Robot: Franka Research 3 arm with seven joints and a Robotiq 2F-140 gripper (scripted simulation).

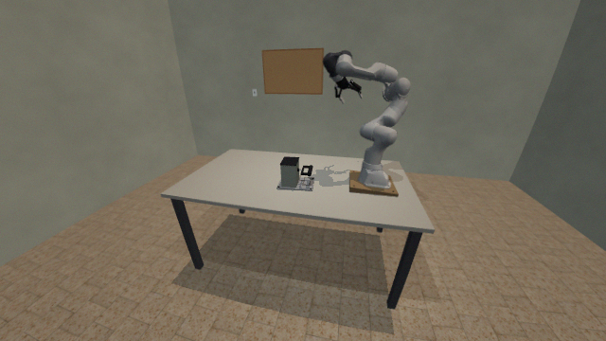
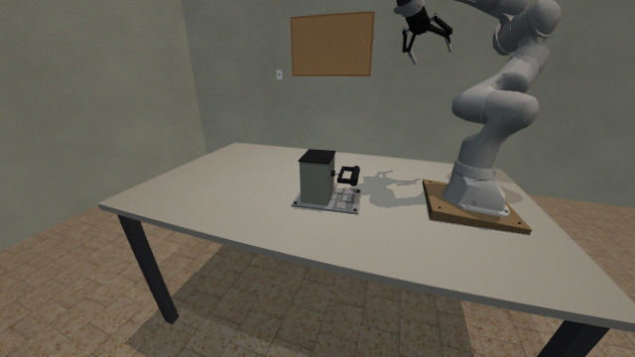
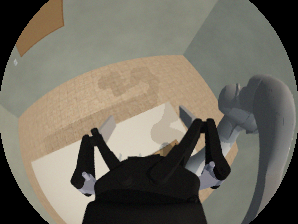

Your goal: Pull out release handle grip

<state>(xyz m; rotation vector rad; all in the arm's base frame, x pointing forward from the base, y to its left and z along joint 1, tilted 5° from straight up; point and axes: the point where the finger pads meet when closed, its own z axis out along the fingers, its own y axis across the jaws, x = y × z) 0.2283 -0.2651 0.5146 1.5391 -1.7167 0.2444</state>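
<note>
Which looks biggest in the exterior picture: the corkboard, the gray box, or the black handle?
1. Corkboard, though it hangs farther away on the wall.
2. Gray box.
3. Black handle, clearly the smallest, just beside the box.

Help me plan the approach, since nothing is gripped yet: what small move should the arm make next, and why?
Probably bring the gripper down and toward the release handle's grip, keeping the fingers open. It hangs high above the table with nothing between its fingers, far from the black grip that juts from the grey housing on the side facing the arm's base. It must first reach bar height before closing.
</note>
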